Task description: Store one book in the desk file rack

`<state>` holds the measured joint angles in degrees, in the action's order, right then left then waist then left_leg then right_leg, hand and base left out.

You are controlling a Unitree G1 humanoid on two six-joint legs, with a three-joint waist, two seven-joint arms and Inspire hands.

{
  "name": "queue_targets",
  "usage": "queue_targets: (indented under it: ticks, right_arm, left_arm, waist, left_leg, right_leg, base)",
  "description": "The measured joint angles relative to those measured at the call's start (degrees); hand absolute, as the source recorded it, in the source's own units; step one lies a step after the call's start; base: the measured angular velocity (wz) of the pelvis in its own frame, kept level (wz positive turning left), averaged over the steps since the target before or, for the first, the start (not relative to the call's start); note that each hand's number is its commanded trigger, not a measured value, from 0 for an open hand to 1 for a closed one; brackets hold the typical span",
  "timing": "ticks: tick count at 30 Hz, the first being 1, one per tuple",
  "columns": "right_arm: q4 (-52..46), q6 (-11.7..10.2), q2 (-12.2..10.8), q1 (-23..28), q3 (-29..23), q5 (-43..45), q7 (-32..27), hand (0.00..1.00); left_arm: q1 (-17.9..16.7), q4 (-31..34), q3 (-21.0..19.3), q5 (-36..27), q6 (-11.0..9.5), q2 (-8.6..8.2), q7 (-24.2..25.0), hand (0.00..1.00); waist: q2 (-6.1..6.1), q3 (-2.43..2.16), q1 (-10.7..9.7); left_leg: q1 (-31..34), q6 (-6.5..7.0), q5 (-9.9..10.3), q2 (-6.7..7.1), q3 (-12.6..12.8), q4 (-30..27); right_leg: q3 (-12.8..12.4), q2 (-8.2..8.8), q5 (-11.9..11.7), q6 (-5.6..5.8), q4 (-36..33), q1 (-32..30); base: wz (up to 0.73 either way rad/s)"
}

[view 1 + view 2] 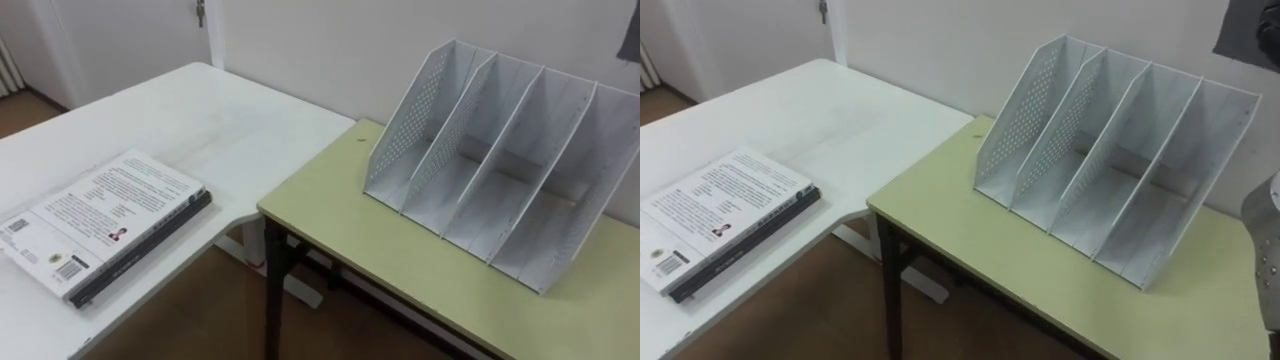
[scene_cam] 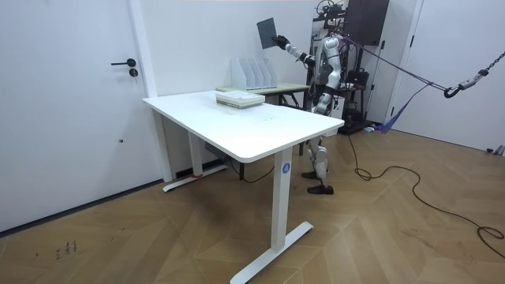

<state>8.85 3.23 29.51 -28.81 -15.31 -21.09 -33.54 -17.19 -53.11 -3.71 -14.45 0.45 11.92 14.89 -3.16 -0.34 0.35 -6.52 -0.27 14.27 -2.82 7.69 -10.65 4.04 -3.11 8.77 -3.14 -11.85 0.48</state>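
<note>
Left eye view: the file rack (image 1: 505, 170) stands at the green desk's (image 1: 340, 215) back edge, slots empty and open toward you. Room view: your right hand (image 2: 282, 41) pinches the dark book (image 2: 267, 33) held high, likely to clear the dividers. Right eye view: spare books (image 1: 730, 215) lie at the white tabletop's (image 1: 840, 100) near edge.

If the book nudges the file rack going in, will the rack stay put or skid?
The file rack looks like thin perforated sheet and stands empty, so it is probably light and may skid on the smooth green desk. Its wide base suggests tipping is unlikely. The dividers look stiff, hardly bending under a nudge.
</note>
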Motion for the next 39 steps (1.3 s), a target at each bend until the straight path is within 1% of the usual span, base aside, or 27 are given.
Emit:
queue_targets:
  ticks: [5, 9, 10, 11, 14, 22, 27, 28, 32, 35, 39]
  right_arm:
    - [4.5, 0.3, 0.1, 0.0, 0.1, -5.3, 2.3, 1.00]
    - [7.7, 0.6, 0.1, 0.0, 0.3, -6.9, 2.7, 1.00]
    - [8.8, 0.6, 0.1, 0.0, 0.3, -7.1, 3.1, 1.00]
    - [9.5, 0.6, 0.1, 0.0, 0.5, -7.5, 3.2, 1.00]
    - [11.2, 0.6, 0.1, 0.0, 0.6, -7.6, 4.0, 1.00]
    - [12.3, 0.6, 0.1, 0.0, 0.6, -7.9, 4.2, 1.00]
    - [14.2, 0.6, 0.1, -0.9, 0.6, -7.8, 4.2, 1.00]
    - [15.3, 0.6, 0.1, -1.5, 0.7, -7.8, 4.2, 1.00]
    - [19.9, 0.6, 0.1, -3.2, 0.7, -7.3, 4.2, 1.00]
    - [21.4, 0.6, 0.1, -3.3, 1.0, -5.5, 4.1, 1.00]
    - [22.4, 0.7, 0.1, -3.3, 1.2, -5.3, 3.7, 1.00]
  left_arm:
    - [0.0, 0.1, -0.6, 0.1, 0.9, 0.01, -0.7, 0.00]
    - [0.0, 0.0, -0.7, 0.1, 1.2, 0.08, -0.8, 0.00]
    - [0.0, 0.0, -0.8, 0.1, 1.4, 0.08, -0.8, 0.00]
    - [0.0, 0.0, -0.9, 0.1, 1.6, 0.08, -0.8, 0.00]
    - [0.0, 0.0, -1.1, 0.1, 1.6, 0.09, -0.8, 0.00]
    - [0.0, -0.1, -1.1, 0.0, 1.6, 0.19, -1.0, 0.00]
    - [0.0, -0.1, -1.2, -0.1, 1.6, 0.19, -1.0, 0.00]
    - [0.0, -0.1, -1.3, 0.0, 1.6, 0.19, -1.0, 0.00]
    - [0.0, -0.2, -1.8, 0.0, 1.7, 0.19, -0.7, 0.00]
    - [0.0, -0.2, -1.9, 0.0, 1.7, 0.19, -0.7, 0.00]
    - [0.0, -0.2, -2.1, 0.0, 1.9, 0.19, -0.6, 0.00]
  waist:
    - [-0.37, -0.05, 0.1]
    - [-0.38, -0.03, 0.2]
    - [-0.37, 0.01, 0.2]
    - [-0.34, 0.15, 0.3]
    - [-0.42, 0.26, 0.3]
    - [-0.64, 0.30, 0.6]
    - [-0.78, 0.29, 1.3]
    - [-0.86, 0.33, 1.4]
    - [-1.10, 0.46, 1.7]
    - [-1.14, 0.47, 2.0]
    - [-1.15, 0.47, 2.1]
  left_leg:
    - [-0.3, 0.00, 0.0, 0.00, -0.1, -0.2]
    - [-0.4, -0.02, 0.0, 0.00, 0.0, -0.3]
    - [-0.4, -0.04, 0.0, 0.00, 0.0, -0.3]
    - [-0.5, -0.06, 0.0, 0.00, 0.0, -0.3]
    - [-0.6, -0.06, -0.1, 0.01, 0.0, -0.2]
    - [0.0, -0.06, -0.1, 0.03, -0.1, 0.2]
    - [0.0, -0.05, -0.1, 0.05, -1.0, 0.4]
    - [-0.1, -0.05, -0.1, 0.11, -1.8, 0.4]
    - [-0.4, -0.05, -0.1, 0.16, -2.7, 0.3]
    - [-0.5, -0.02, -0.1, 0.22, -2.8, 0.3]
    - [-0.5, 0.01, -0.2, 0.30, -2.8, 0.2]
  right_leg:
    - [0.3, 0.11, -0.1, -0.06, 0.0, 0.5]
    - [0.5, 0.14, -0.1, -0.08, 0.1, 0.6]
    - [0.5, 0.14, -0.1, -0.09, 0.1, 0.6]
    - [0.5, 0.13, -0.1, -0.09, 0.1, 0.5]
    - [0.3, 0.08, -0.1, -0.10, 0.2, 0.4]
    - [0.3, 0.03, -0.1, -0.09, 0.2, -0.2]
    - [0.3, 0.03, -0.1, -0.10, 0.1, -0.2]
    - [0.5, 0.04, -0.1, -0.11, 0.1, 0.0]
    - [0.9, 0.07, -0.1, -0.13, 0.3, 0.6]
    - [0.9, 0.08, -0.1, -0.14, 0.2, 0.6]
    - [0.8, 0.10, -0.1, -0.14, 0.2, 0.5]
  base:
    - [0.03]
    - [0.02]
    - [0.00]
    - [0.00]
    - [-0.02]
    - [0.00]
    - [0.00]
    - [0.04]
    - [0.07]
    - [0.01]
    - [0.00]
